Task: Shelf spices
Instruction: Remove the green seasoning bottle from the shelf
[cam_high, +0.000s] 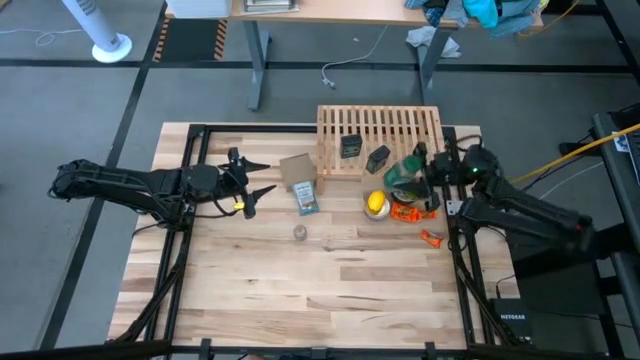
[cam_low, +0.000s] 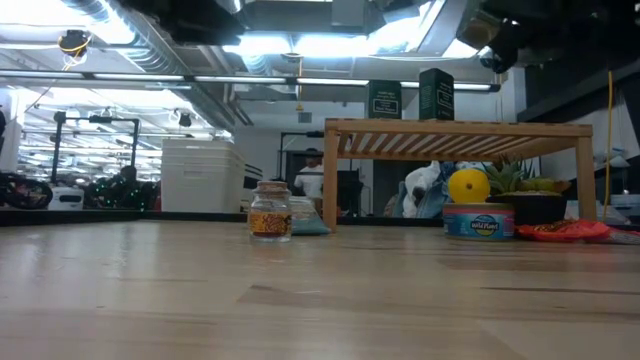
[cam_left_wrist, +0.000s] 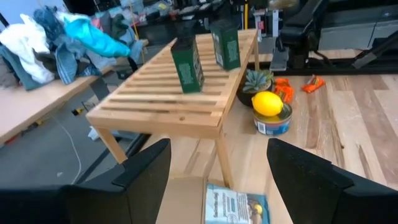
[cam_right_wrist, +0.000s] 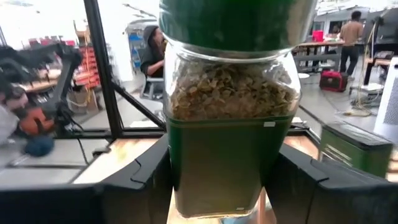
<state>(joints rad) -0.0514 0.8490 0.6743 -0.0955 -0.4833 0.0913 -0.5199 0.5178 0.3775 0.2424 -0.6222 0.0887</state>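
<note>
My right claw grips the green bottle beside the shelf; my left claw waits open, left of the shelf.

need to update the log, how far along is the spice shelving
Two dark tins already stand on the shelf. The right claw is shut on the green bottle near the shelf's right end. The glass jar waits on the table, untouched. The left claw hangs open beside the cardboard box.
</note>
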